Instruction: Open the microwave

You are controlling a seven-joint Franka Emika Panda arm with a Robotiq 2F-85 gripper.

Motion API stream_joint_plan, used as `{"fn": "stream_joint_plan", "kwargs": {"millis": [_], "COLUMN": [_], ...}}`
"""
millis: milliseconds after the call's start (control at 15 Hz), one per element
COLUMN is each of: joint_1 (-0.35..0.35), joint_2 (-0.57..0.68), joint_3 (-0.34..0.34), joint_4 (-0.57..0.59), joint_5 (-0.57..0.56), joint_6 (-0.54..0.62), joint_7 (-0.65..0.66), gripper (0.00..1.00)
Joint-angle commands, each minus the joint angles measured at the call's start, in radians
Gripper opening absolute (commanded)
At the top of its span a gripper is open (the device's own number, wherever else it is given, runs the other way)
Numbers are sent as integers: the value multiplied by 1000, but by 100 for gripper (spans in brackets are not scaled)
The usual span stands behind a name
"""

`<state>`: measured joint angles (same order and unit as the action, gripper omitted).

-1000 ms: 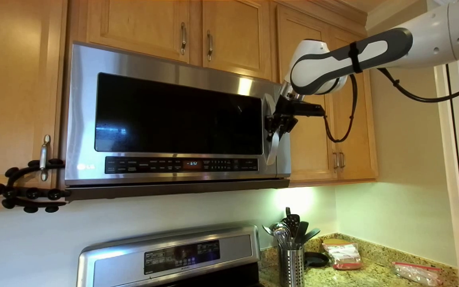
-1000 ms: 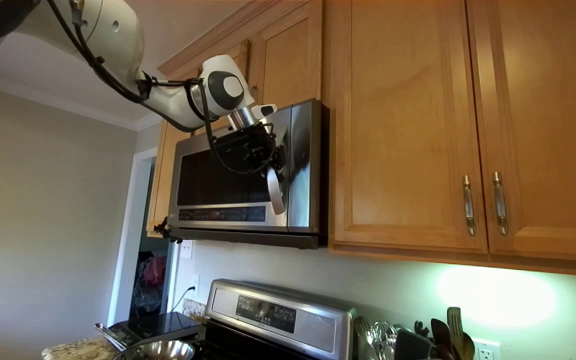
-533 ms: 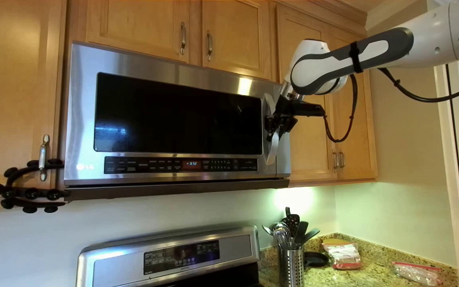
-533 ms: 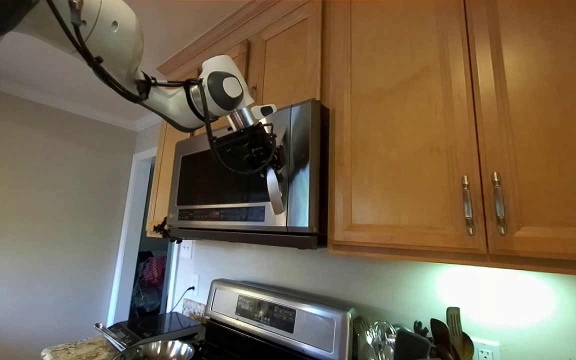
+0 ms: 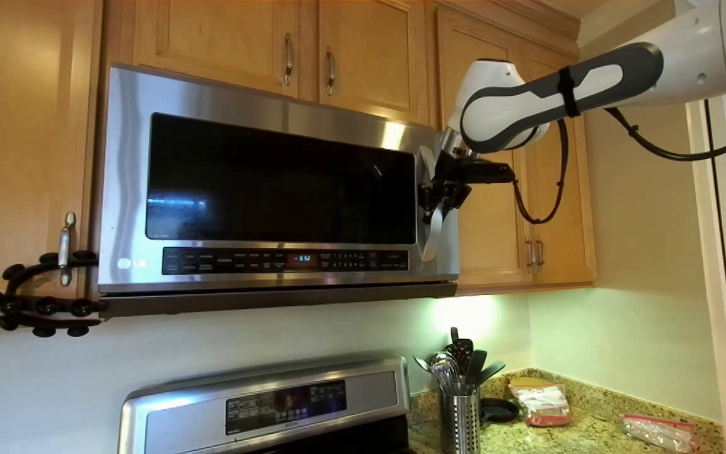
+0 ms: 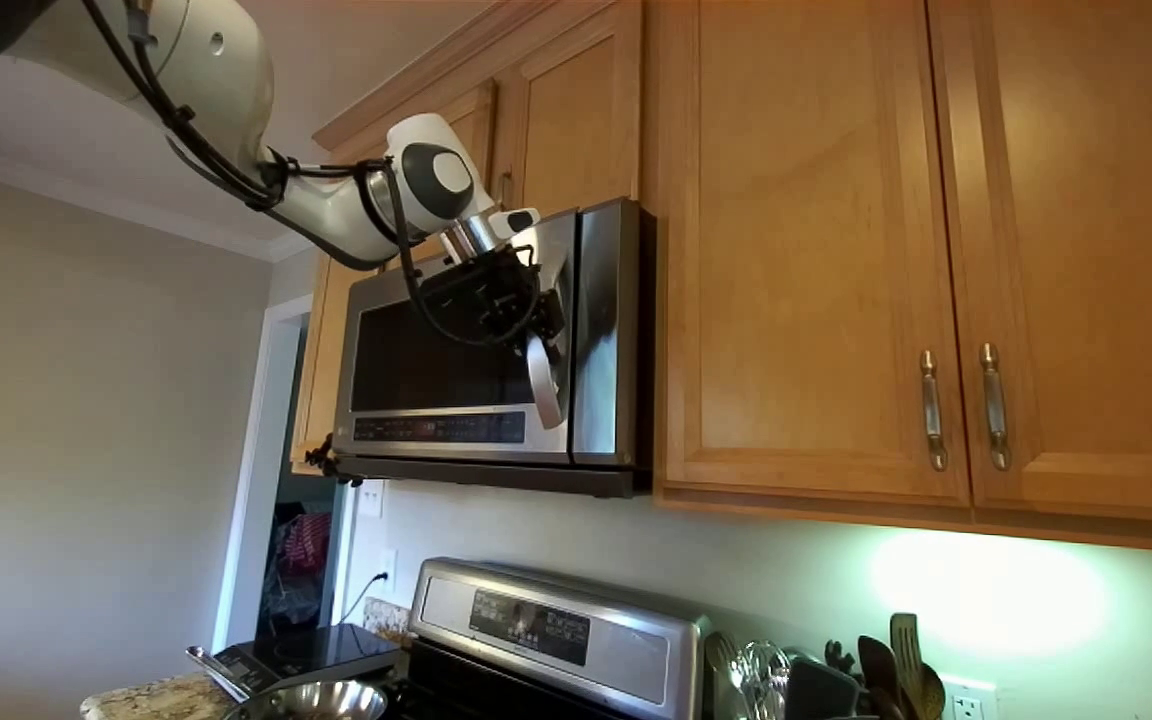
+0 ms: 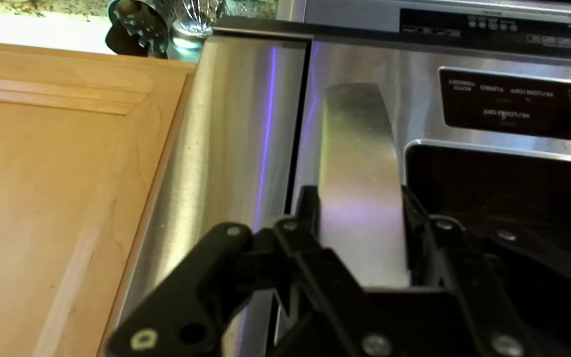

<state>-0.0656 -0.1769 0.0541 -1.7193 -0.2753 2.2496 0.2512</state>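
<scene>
1. The microwave [image 5: 281, 183] is mounted beneath wooden cabinets [image 5: 372, 57] and above a steel stove [image 5: 262, 407], as both exterior views show.
2. The gripper [image 7: 360, 210] is at the curved handle [image 7: 357, 134] of the microwave, its fingers [image 7: 310, 206] clamped on it near the middle, one along each side.
3. A dark seam [image 7: 299, 129] divides the door [image 5: 268, 173] from the steel strip [image 7: 231, 148] beside it; whether the door stands slightly ajar, I cannot tell.
4. The black button strip [image 5: 230, 260] (its lettering stands upside down in the wrist view) has a lit display [image 5: 302, 260].
5. In an exterior view, two plastic bags [image 5: 539, 405] lie on the counter [image 5: 580, 438], near a perforated utensil holder [image 5: 460, 419].
</scene>
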Motion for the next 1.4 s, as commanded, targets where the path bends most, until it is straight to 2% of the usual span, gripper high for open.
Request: {"fn": "stream_joint_plan", "kwargs": {"millis": [0,133,333,467,600,933,1333], "joint_1": [37,34,27,28,34,39,25], "joint_2": [-136,-194,-247,-282,-315,-380,-410], "joint_3": [75,120,162,169,168,158,161], "joint_4": [-117,-157,-195,-219,-245,-312,-322], "joint_5": [-86,-118,-107,-77,-43,70,205], "joint_6": [-81,-134,-198,-230,-245,-236,-401], "joint_7": [99,171,266,292,293,327,346], "gripper": [14,14,14,65,69,98,100]}}
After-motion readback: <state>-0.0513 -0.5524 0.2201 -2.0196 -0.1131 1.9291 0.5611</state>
